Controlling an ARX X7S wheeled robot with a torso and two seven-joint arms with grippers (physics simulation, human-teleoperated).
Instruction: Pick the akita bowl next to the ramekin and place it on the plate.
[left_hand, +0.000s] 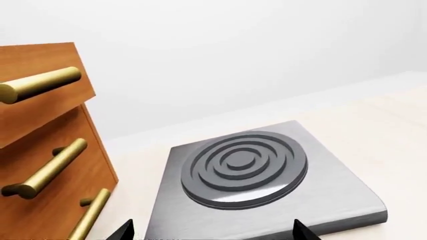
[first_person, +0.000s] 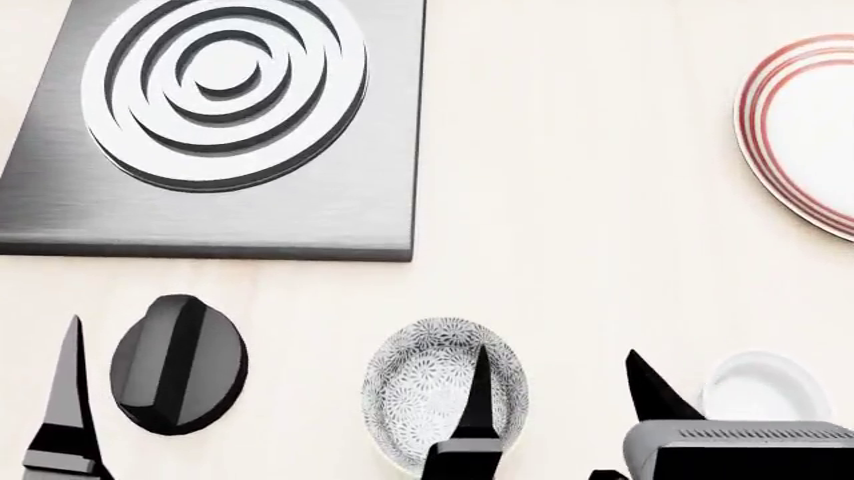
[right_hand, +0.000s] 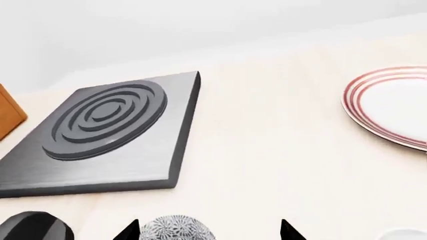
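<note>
The grey-speckled akita bowl (first_person: 420, 395) stands near the counter's front edge, with the plain white ramekin (first_person: 767, 388) to its right. My right gripper (first_person: 566, 378) hangs open above them; one finger (first_person: 478, 385) overlaps the bowl's inside and the other (first_person: 654, 385) sits between bowl and ramekin. From the right wrist, the bowl (right_hand: 175, 230) shows between the open tips of the right gripper (right_hand: 209, 231), nearer one tip. The red-ringed plate (first_person: 801, 130) lies empty at the far right, cut by the frame. My left gripper (left_hand: 213, 232) is open with nothing in it.
A grey metal slab with a ringed burner (first_person: 220, 120) fills the back left. A black oval knob-like object (first_person: 178, 363) lies left of the bowl. A wooden drawer unit with brass handles (left_hand: 40, 150) stands beside the slab in the left wrist view.
</note>
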